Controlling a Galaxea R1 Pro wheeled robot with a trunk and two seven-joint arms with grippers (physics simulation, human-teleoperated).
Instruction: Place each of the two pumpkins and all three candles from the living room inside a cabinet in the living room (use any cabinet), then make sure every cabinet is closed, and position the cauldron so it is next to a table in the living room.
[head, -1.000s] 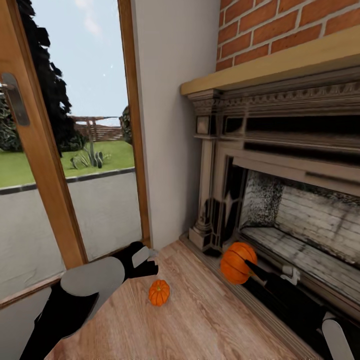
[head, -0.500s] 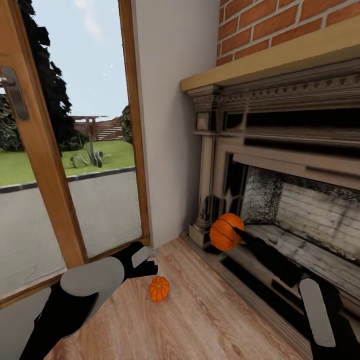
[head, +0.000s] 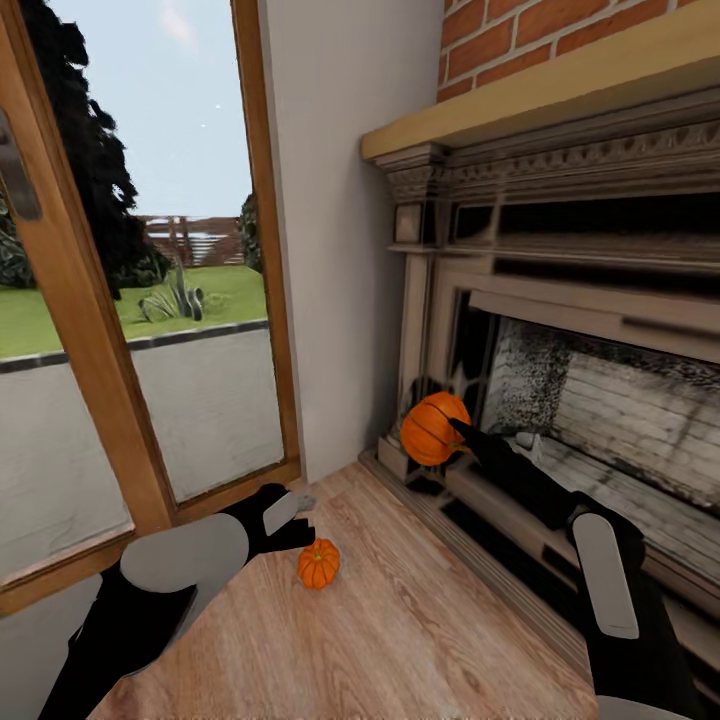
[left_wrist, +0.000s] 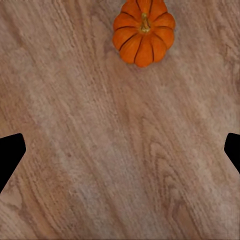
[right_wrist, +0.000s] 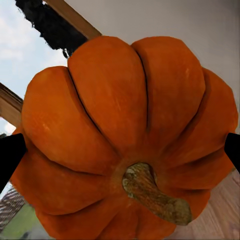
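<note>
Now we are holding one pumpkin (head: 432, 428) in the right pincer (head: 455, 432), lifted before the fireplace (head: 560, 330) for carrying to a cabinet. The left pincer (head: 290, 520) is hanging spread near the other pumpkin (head: 318, 563) on the floor (head: 400, 640).

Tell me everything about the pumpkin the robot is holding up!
The held pumpkin is bright orange, round and squat, with deep ribs and smooth skin. The right wrist view shows its curved brownish-green stem up close. The right gripper is shut on it, holding it in the air in front of the fireplace, above the wooden floor. Only the gripper seems to touch it.
</note>
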